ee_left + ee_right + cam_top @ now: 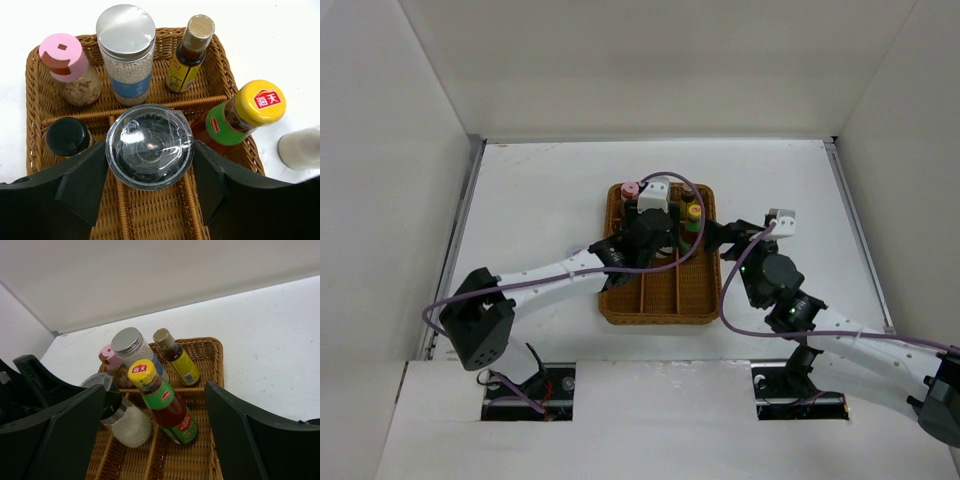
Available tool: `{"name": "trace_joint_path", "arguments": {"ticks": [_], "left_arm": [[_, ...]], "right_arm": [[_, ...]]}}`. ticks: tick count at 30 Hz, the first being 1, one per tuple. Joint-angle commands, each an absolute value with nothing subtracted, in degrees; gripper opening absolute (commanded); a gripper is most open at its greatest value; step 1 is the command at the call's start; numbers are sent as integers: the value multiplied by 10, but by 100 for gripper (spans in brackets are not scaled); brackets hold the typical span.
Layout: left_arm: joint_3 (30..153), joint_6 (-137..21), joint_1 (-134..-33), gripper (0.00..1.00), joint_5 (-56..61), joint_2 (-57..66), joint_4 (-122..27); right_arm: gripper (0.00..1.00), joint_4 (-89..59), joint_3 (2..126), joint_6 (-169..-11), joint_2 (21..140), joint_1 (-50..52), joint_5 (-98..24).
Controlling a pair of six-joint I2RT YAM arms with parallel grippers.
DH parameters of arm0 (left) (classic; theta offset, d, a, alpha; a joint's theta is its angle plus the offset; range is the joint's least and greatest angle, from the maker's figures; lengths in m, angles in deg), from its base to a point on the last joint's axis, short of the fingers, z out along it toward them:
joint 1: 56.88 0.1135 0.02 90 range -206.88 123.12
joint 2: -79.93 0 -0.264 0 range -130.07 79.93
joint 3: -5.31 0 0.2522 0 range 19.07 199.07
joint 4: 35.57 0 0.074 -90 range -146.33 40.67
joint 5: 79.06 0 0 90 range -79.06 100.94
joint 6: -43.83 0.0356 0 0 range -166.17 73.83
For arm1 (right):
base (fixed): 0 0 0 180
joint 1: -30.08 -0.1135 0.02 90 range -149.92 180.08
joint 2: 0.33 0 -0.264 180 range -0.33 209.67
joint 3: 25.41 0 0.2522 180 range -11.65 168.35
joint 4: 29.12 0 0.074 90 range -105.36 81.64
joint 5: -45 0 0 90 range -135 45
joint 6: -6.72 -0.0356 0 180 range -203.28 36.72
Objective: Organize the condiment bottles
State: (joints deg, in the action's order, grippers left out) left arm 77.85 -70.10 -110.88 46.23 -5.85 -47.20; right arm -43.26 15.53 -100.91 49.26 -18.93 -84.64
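At the tray's (35,75) middle slot, the left pincer (150,165) gripped the jar (150,142); I judged it should lower straight, clear of the yellow-cap bottle (235,117). Beside it the right pincer (156,390) stood wide, empty.

Light diffuse, from overhead, even. Top view soft, low-res, faint shadows under arms. Left wrist view bright: table (280,45) nearly blown out, glare on silver-capped jar (125,27) and dark-lidded jar (150,145). Right wrist view dimmer, greyer; right gripper's fingers (260,440) dark, soft-focus.
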Motion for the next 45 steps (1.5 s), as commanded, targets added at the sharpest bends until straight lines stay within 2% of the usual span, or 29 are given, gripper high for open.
{"name": "trace_joint_path", "arguments": {"ticks": [1, 6, 18, 23, 29, 35, 39, 45], "left_arm": [[781, -697, -1100, 38, 461, -58, -385], [775, -697, -1094, 39, 461, -82, -367], [760, -696, -1095, 53, 493, -122, -346], [750, -695, -1101, 76, 505, -87, -339], [739, -691, -1119, 85, 513, -30, -345], [711, -684, -1135, 84, 524, 74, -365], [679, -687, -1129, 80, 558, 180, -450], [637, -772, -1053, 85, 564, 284, -709]], "right_arm": [[87, -468, 154, -1014, 488, -186, -848], [87, -469, 154, -1013, 489, -186, -847], [87, -469, 155, -1010, 490, -184, -846], [87, -469, 157, -1010, 492, -184, -844], [87, -468, 158, -1009, 488, -184, -845], [87, -469, 156, -1008, 484, -185, -847], [87, -469, 155, -1008, 482, -185, -848], [87, -469, 159, -1010, 494, -185, -845]]}}
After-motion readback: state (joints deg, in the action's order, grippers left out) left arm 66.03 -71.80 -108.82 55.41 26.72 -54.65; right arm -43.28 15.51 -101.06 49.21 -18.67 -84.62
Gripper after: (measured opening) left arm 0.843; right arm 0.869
